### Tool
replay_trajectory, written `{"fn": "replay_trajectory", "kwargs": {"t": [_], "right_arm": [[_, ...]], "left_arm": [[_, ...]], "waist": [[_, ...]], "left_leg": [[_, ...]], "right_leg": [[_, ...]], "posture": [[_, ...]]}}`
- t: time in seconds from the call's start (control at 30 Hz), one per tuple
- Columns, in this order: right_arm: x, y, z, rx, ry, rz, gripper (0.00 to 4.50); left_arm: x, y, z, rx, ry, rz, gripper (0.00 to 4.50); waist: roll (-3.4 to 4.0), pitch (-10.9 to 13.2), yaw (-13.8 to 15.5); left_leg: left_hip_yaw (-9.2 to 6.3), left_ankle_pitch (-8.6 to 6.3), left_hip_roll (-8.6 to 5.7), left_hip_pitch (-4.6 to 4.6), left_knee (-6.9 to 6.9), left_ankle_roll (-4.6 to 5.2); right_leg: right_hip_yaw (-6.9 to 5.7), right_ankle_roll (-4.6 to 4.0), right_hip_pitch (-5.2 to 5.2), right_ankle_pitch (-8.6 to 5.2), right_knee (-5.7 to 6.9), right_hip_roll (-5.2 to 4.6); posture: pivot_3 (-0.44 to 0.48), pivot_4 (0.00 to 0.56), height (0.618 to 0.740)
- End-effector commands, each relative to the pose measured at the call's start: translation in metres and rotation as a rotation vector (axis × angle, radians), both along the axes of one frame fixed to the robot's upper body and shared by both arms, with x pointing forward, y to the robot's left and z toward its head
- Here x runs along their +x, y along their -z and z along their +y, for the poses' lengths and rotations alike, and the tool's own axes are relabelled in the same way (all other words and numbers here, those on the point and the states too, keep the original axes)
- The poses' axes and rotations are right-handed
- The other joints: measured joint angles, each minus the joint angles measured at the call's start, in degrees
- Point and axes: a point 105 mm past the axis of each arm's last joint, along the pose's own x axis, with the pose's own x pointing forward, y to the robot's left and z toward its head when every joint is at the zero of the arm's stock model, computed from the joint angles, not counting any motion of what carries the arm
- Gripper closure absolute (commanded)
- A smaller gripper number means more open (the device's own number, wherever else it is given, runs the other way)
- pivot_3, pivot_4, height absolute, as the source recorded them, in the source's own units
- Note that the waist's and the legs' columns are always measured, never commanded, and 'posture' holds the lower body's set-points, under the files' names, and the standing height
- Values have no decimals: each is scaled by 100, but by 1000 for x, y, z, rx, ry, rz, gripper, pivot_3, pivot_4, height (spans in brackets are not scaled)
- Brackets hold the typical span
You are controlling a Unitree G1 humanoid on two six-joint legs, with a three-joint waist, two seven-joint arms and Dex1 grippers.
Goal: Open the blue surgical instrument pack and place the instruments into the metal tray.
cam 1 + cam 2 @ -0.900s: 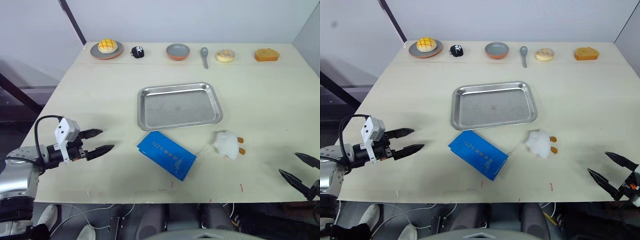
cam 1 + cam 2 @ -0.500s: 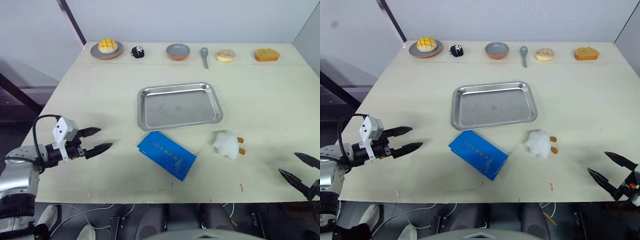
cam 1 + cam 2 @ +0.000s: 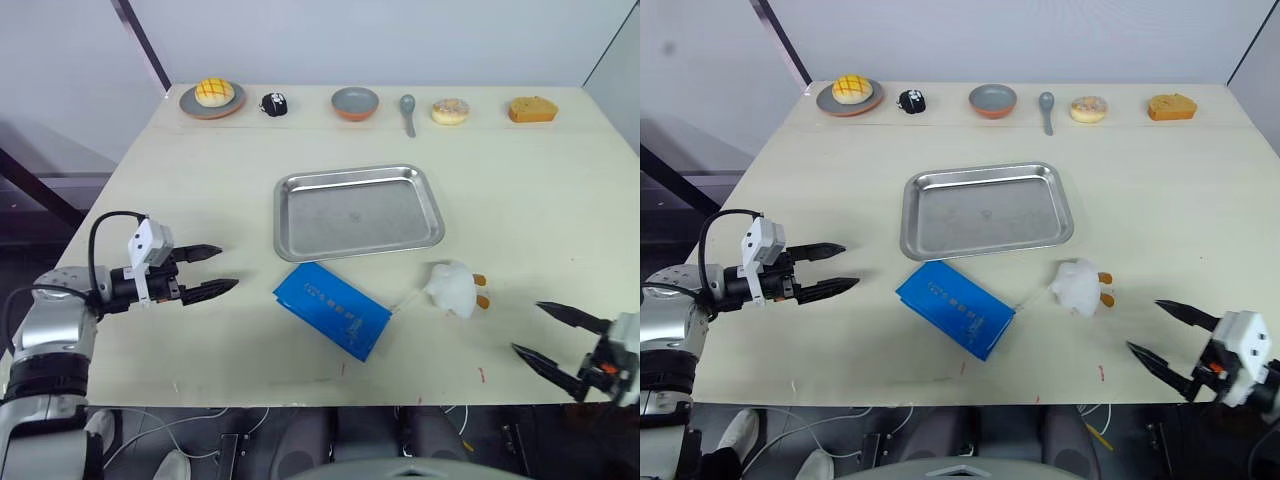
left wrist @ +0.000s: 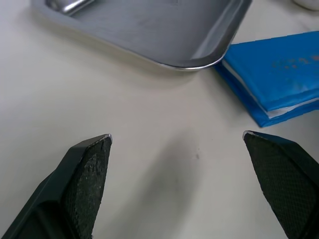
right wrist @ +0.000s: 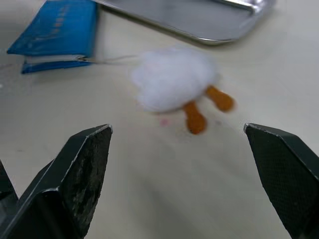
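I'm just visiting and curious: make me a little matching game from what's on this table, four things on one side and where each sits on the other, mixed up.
Things:
1. blue pack
2. metal tray
3. white plush toy
4. spoon

Places:
A. far edge, between a grey bowl and a donut
B. middle of the table, empty
C. just in front of the tray, closed
D. right of the pack, orange feet

Pairs: 1-C, 2-B, 3-D, 4-A

white plush toy (image 3: 452, 288), grey spoon (image 3: 408, 112), doughnut (image 3: 450, 110)
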Motion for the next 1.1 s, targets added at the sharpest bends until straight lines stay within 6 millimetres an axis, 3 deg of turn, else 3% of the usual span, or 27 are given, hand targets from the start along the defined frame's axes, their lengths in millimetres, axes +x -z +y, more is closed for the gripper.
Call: {"fn": "replay_trajectory", "kwargs": {"t": [0.03,0.07,0.13,0.2,0.27,0.4,0.73,1.1], "right_arm": [[-1,-7,23,1,-82,-7,0],[-1,-6,31,9,-108,1,0],[-1,-5,42,25,-142,18,556],[-1,-5,45,30,-148,25,1467],[5,3,60,23,-187,45,2322],[8,16,82,16,-244,88,4422],[23,25,119,20,-286,106,4422],[40,26,124,0,-264,90,4422]], "left_arm": [[4,-1,-6,22,51,-15,1377],[6,0,-9,25,65,-16,1853],[9,2,-14,26,87,-16,2685],[10,3,-15,26,94,-16,3639],[12,9,-27,35,150,-9,4493],[13,17,-43,35,222,3,4500],[11,31,-77,-12,317,22,4500],[-5,34,-104,-51,429,57,4500]], "waist": [[-1,0,0],[-4,1,3],[-9,4,4],[-13,6,2],[-20,7,-7],[-23,8,-9],[-30,12,-19],[-30,12,-6]], "left_leg": [[0,0,0,0,0,0],[0,0,0,-1,0,0],[-1,0,-3,-1,4,0],[-1,0,-3,-1,6,0],[-1,0,-2,-2,6,0],[-3,1,-2,-1,11,-1],[-9,2,-2,-8,16,-3],[-11,3,-3,-12,18,-5]], "right_leg": [[0,0,0,0,0,0],[0,0,0,0,-1,1],[0,0,0,0,0,3],[1,0,0,0,1,3],[1,0,0,0,0,4],[0,0,0,0,6,8],[-2,0,-3,0,6,12],[-2,0,-2,0,3,11]], "posture": [[0,150,732],[0,150,732],[0,150,732],[0,150,732],[0,150,732],[0,150,732],[0,150,732],[0,150,732]]}}
